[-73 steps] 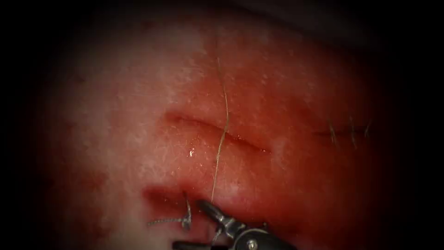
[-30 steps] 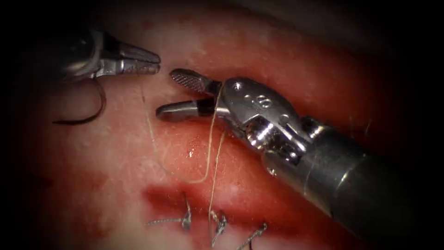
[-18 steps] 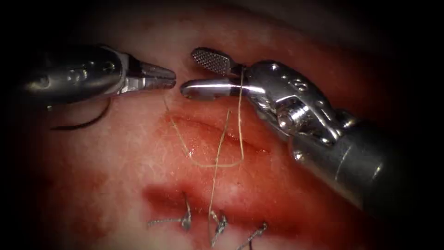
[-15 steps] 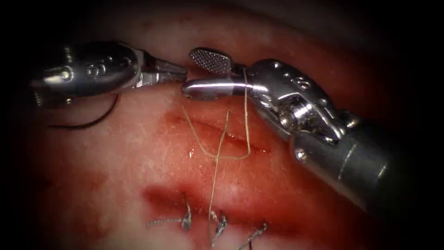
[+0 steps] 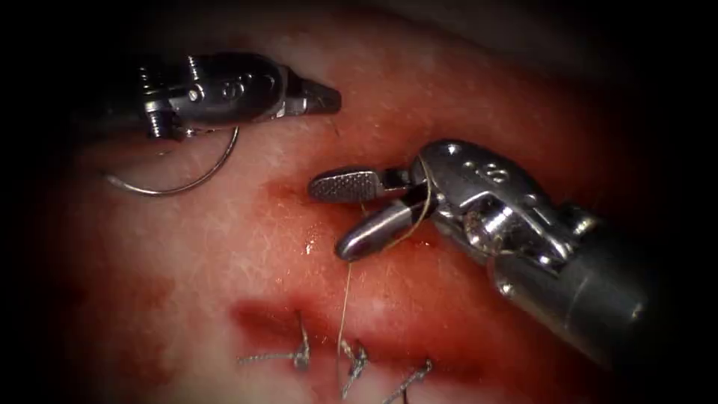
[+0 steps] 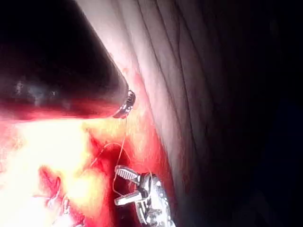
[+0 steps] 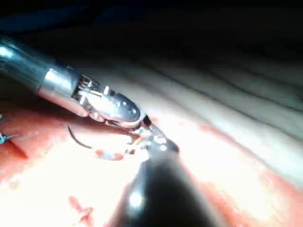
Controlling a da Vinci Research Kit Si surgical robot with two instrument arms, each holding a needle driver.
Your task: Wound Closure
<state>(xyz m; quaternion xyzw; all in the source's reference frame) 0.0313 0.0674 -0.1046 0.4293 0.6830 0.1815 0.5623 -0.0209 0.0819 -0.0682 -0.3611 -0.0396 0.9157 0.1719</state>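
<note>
Left tool (image 5: 325, 99) upper left over the tissue (image 5: 224, 247), jaws closed, apparently on the thread (image 5: 344, 299); curved needle (image 5: 176, 183) hanging beneath its wrist, clear of the tissue, exact grip unclear. Cut (image 5: 292, 193) between tools. Right tool (image 5: 348, 217) over the cut, jaws spread wide, thread looped round their base, running down toward finished stitches (image 5: 351, 363).

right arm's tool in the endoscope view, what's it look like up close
The right arm's tool has two slim silver metal jaws; the upper jaw's inner face is cross-hatched, the lower is smooth and rounded. Behind them sits a shiny silver wrist block with small round pins and stamped digits, then a dark grey tubular shaft. The left arm's tool is similar silver metal with dark tips.
</note>
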